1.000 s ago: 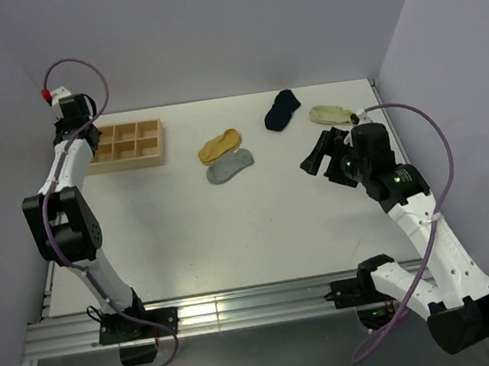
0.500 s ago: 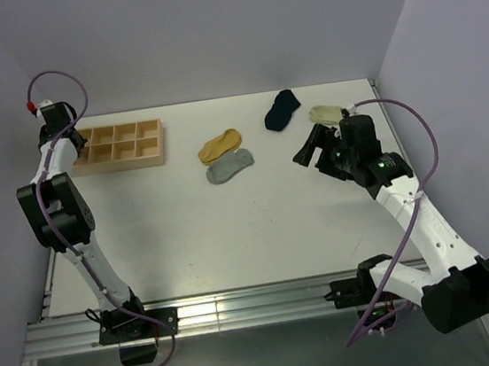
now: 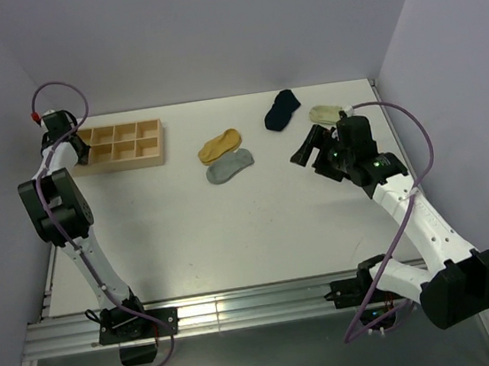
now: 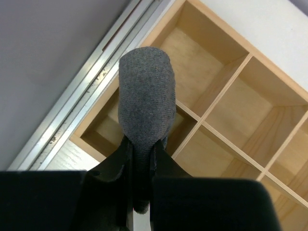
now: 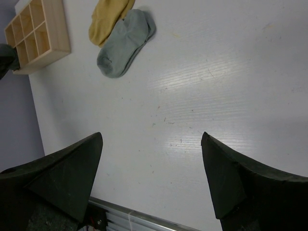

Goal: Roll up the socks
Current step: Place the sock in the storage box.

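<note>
Your left gripper point(image 4: 140, 155) clamps the soft rolled dark grey sock point(image 4: 147, 96); right gripper point(image 5: 151, 138) gapes, so pinch the limp light grey sock point(image 5: 126, 43) at 11 o'clock by one end.

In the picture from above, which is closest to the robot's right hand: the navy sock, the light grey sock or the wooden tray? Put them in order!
1. Navy sock, just beyond the right hand, toward the back.
2. Light grey sock, off to the hand's left, in the middle.
3. Wooden tray, far left, near the back corner.
</note>
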